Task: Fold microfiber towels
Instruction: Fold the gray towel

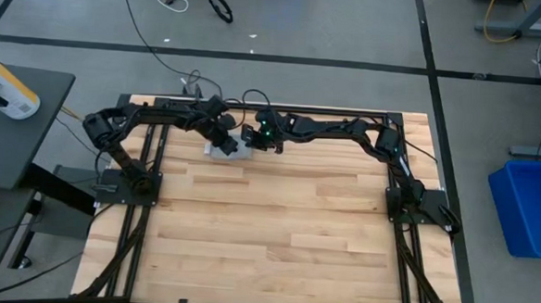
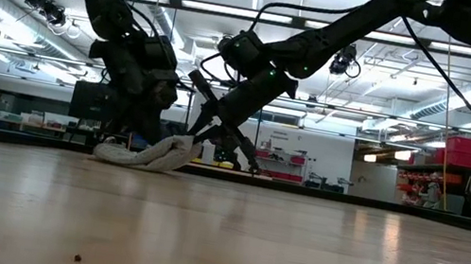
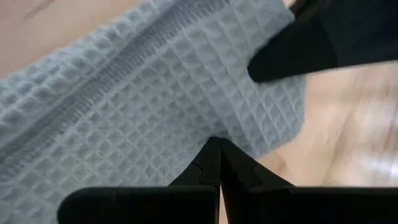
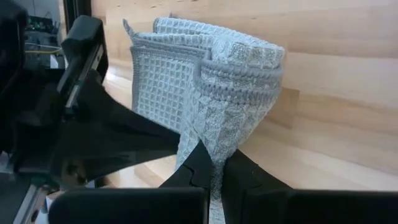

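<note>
Presently, one microfiber towel (image 1: 226, 149), light grey-blue with a waffle weave and a darker stitched border, lies bunched in a folded heap on the wooden desk (image 1: 275, 235) near the middle of its far edge. Left claw (image 1: 223, 140): at the towel, fingers pressed together on the cloth (the pinch shows in its wrist view (image 3: 219, 163)). Right claw (image 1: 264, 142): just beside the heap's right side, fingers closed on a hanging fold (image 4: 214, 167). Both claws sit near each other.
</note>
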